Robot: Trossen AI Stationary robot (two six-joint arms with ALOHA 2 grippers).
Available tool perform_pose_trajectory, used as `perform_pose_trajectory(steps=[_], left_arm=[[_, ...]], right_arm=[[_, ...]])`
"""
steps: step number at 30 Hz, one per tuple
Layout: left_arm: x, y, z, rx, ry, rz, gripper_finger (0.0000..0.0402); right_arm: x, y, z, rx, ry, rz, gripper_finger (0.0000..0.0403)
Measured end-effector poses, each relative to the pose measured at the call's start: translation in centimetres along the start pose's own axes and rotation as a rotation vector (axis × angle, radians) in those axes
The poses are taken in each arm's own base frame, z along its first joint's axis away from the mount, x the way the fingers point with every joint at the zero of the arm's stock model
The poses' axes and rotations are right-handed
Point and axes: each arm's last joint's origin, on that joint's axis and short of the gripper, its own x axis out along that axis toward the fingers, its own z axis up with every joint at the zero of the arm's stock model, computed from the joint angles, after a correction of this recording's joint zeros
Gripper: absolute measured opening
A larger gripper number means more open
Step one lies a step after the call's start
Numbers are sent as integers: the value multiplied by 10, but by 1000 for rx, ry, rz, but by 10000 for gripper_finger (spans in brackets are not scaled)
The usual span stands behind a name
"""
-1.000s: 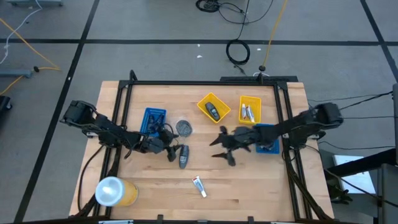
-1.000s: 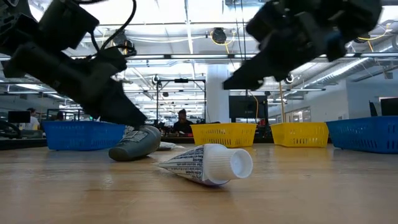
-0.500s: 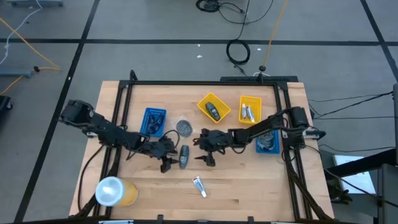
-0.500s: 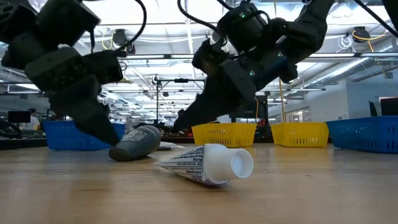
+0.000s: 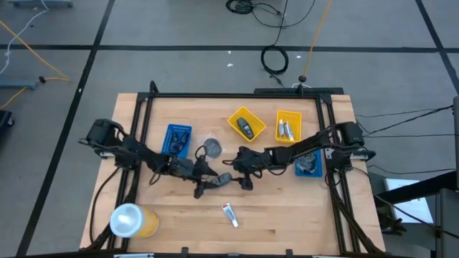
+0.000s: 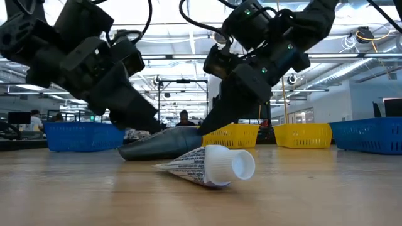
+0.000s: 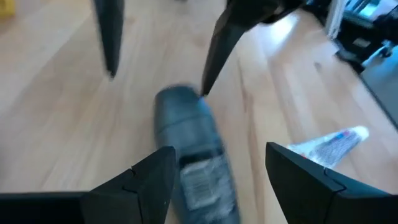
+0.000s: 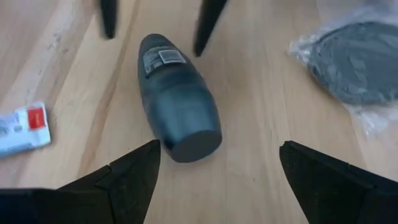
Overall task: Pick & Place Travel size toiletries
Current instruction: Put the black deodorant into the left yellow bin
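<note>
Toiletries lay scattered over the wooden table [image 5: 287,208], and the one at the centre of things was a dark navy-black oblong plastic bottle [image 5: 221,179], lying on its side on the bare wood between the two grippers. The left arm reached in low from the table's left edge, its left gripper [image 5: 204,188] partly open at one end of the bottle, the fingers apart and holding nothing; its wrist view showed the bottle [image 7: 193,162] just ahead of the open fingers [image 7: 146,180]. The right arm stretched across from the right side, its right gripper [image 5: 242,179] likewise open and empty at the bottle's other end, with the flat round end of the bottle [image 8: 180,118] facing its fingers [image 8: 134,171]. From table height the bottle [image 6: 164,143] rested flat under both tilted arms.

The bottle was smooth and tapered, bearing a small pale printed label. A silvery-white tube with a white screw cap [image 5: 229,213] lay nearer the table's front edge, apart from both grippers. A flat round grey disc in clear wrap [image 5: 212,147] lay beside the small blue square tray [image 5: 177,139]. Another dark bottle sat in one yellow tray [image 5: 245,123], pale tubes in the second yellow tray [image 5: 288,125].
</note>
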Motion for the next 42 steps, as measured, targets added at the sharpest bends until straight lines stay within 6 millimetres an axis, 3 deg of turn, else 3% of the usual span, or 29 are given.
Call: perform_pose_trajectory(steps=[4,9,12,17,21,25,31,35,42], left_arm=[[-7,-1,3,-9,31,19,243],[-13,1,4,-2,41,123,243],[-13,4,3,2,40,189,243],[-14,8,-2,-17,54,283,243],[-15,9,-3,-16,65,295,243],[-15,9,-4,-21,71,300,243],[-15,10,-4,-27,62,320,243],[-15,10,-3,-33,51,335,243],[-15,10,-3,-32,50,338,243]], right_arm=[[10,3,-5,-105,-62,31,322],[28,7,-7,-188,-163,188,322],[40,6,-13,-199,-144,196,312],[58,7,-12,-228,-173,210,254],[55,7,-9,-215,-167,210,200],[33,7,3,-186,-125,176,201],[-24,-4,24,-121,-17,-218,201],[-62,-33,37,51,-33,-545,204],[-94,-97,34,322,-21,-675,216]])
